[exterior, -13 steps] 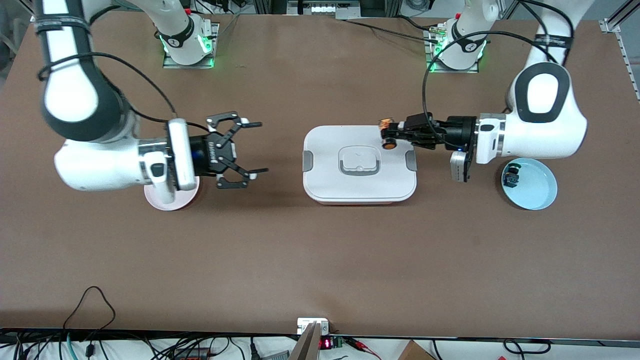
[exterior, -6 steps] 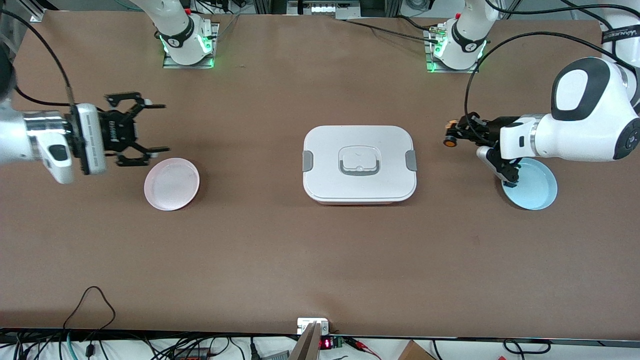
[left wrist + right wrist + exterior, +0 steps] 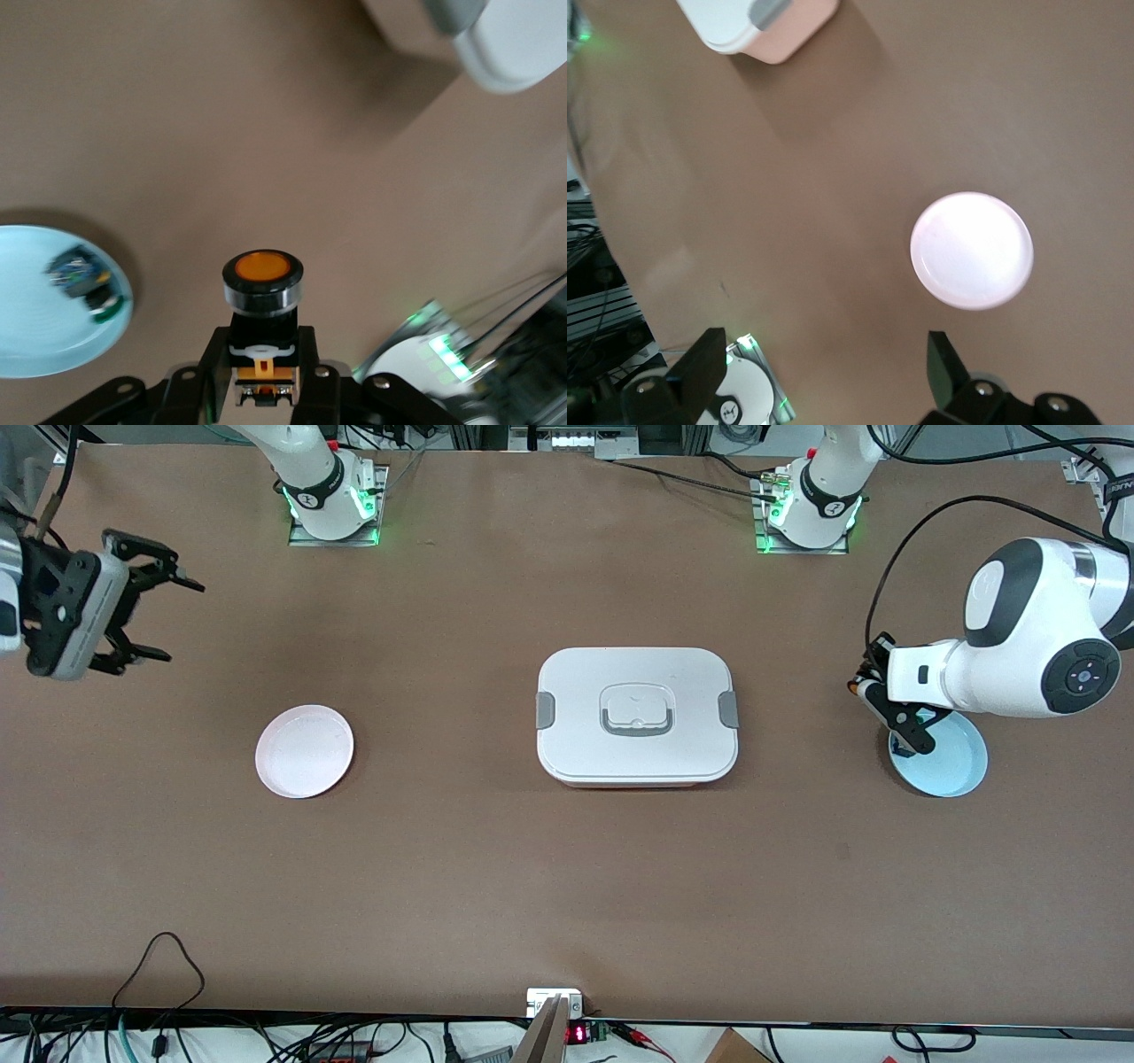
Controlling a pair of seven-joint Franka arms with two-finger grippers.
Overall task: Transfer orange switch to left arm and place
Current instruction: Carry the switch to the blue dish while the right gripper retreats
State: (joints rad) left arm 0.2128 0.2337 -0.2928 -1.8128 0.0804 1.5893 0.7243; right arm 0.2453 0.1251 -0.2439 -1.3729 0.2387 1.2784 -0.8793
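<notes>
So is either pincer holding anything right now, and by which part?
The left pincer grips the orange switch by its black lower body. The right pincer is open and empty.

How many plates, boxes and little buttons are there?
Plates: 2, a pink plate and a blue plate
Boxes: 1, the white box
Buttons: 2, the orange switch held in the left gripper, and a green-capped switch on the blue plate
Total: 5

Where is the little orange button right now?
The orange switch is held in the left gripper, up in the air beside the blue plate at the left arm's end of the table.
</notes>
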